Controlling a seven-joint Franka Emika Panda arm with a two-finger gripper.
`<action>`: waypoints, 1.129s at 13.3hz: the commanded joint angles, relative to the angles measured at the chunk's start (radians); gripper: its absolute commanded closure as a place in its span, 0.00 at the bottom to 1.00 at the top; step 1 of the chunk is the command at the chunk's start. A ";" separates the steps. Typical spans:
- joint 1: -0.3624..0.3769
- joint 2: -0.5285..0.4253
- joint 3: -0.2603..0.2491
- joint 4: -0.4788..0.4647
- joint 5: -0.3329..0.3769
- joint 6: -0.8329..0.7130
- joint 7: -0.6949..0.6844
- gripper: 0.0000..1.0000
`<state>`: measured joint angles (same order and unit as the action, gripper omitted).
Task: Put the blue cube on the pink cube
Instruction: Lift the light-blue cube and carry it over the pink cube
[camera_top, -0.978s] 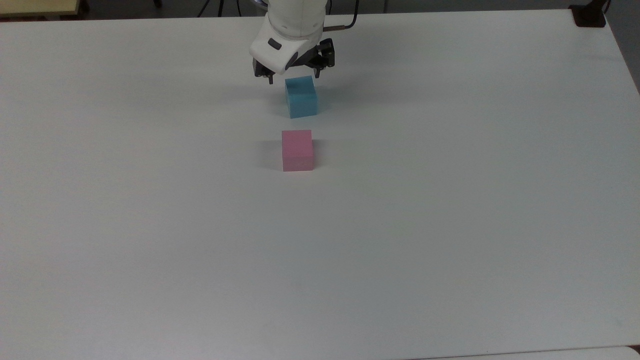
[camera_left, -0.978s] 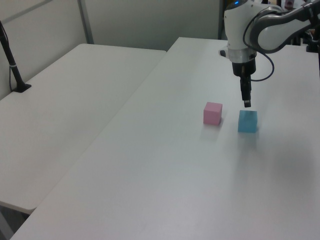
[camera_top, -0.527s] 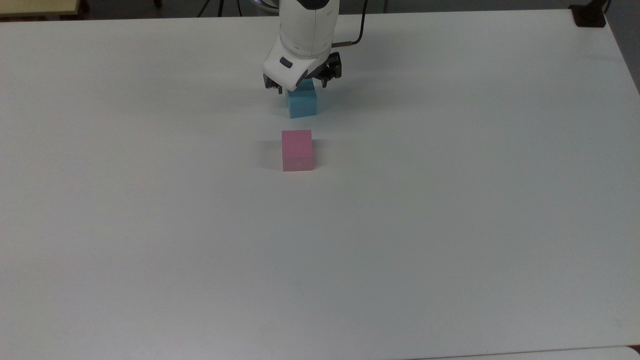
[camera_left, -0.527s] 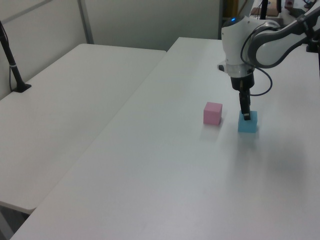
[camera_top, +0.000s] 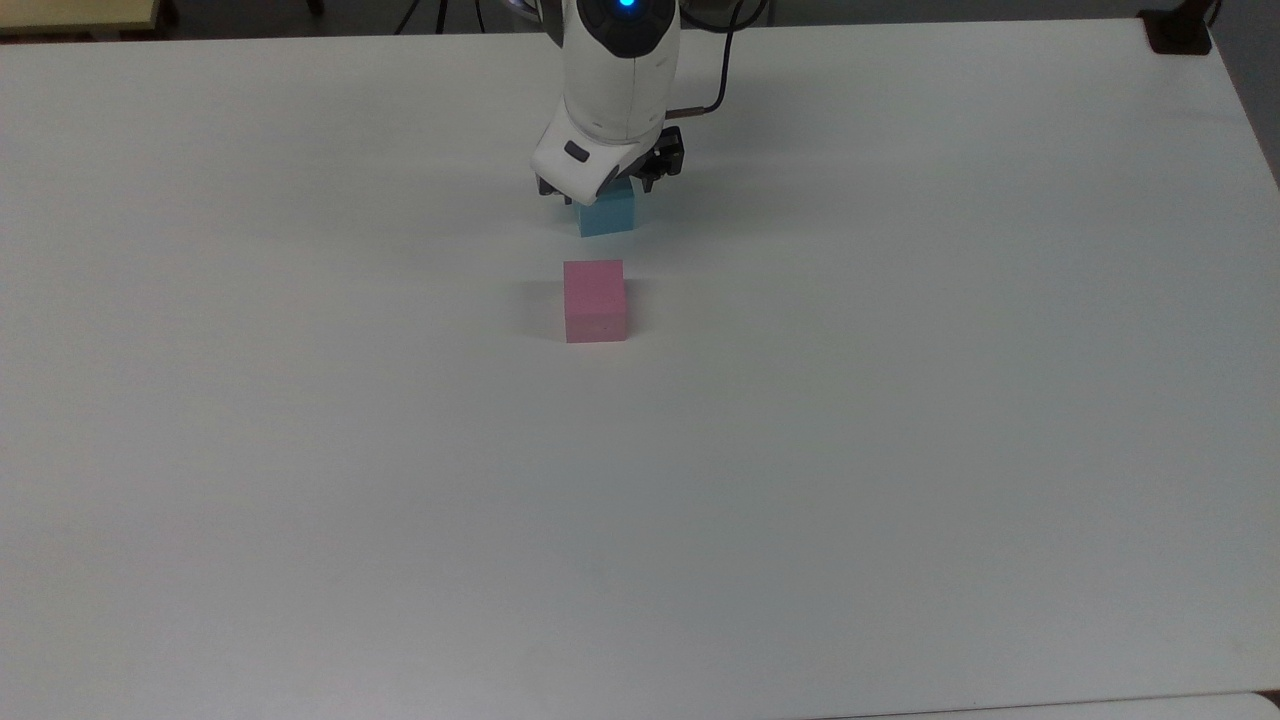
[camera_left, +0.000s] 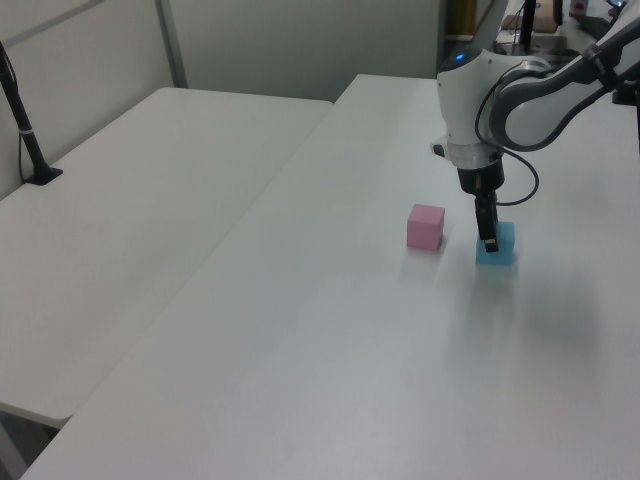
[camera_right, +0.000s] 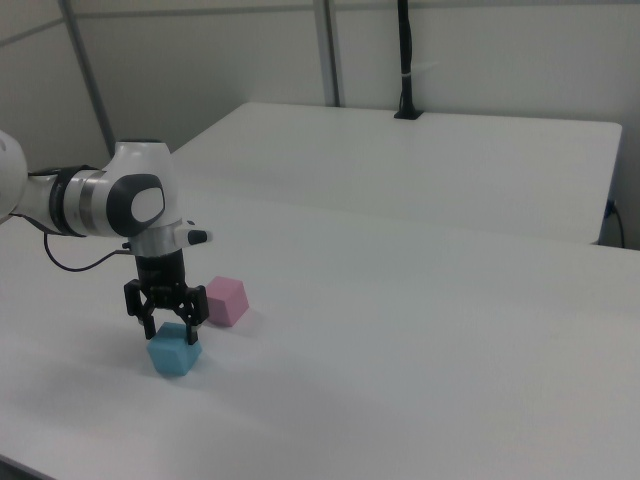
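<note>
The blue cube (camera_top: 608, 216) rests on the white table (camera_top: 900, 420), just behind the pink cube (camera_top: 594, 300) in the top view. My gripper (camera_top: 598, 192) has come down over the blue cube and stands open, one finger on each side of its upper part. In the right view the two black fingers (camera_right: 149, 324) straddle the blue cube (camera_right: 175, 352), with the pink cube (camera_right: 227, 300) a short gap to the right view's right. The left view has the gripper (camera_left: 489, 240) at the blue cube (camera_left: 498, 246), and the pink cube (camera_left: 426, 227) beside it.
A second white table (camera_left: 150, 200) adjoins along the left view's left, with a black post (camera_left: 25, 130) on it. A dark clamp (camera_top: 1178, 30) sits at the top view's far right corner. Wide bare tabletop surrounds both cubes.
The gripper has dropped from just above and behind the blue cube to around it, fingers still apart. Neither cube has moved.
</note>
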<state>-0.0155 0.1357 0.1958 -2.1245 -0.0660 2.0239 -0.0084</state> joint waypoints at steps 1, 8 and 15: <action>0.013 -0.014 -0.004 0.000 -0.015 0.018 0.038 0.54; -0.066 -0.027 -0.032 0.256 0.020 -0.109 0.038 0.58; -0.040 0.085 -0.041 0.388 0.040 -0.114 0.119 0.57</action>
<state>-0.0838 0.1467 0.1597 -1.8039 -0.0232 1.9380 0.0854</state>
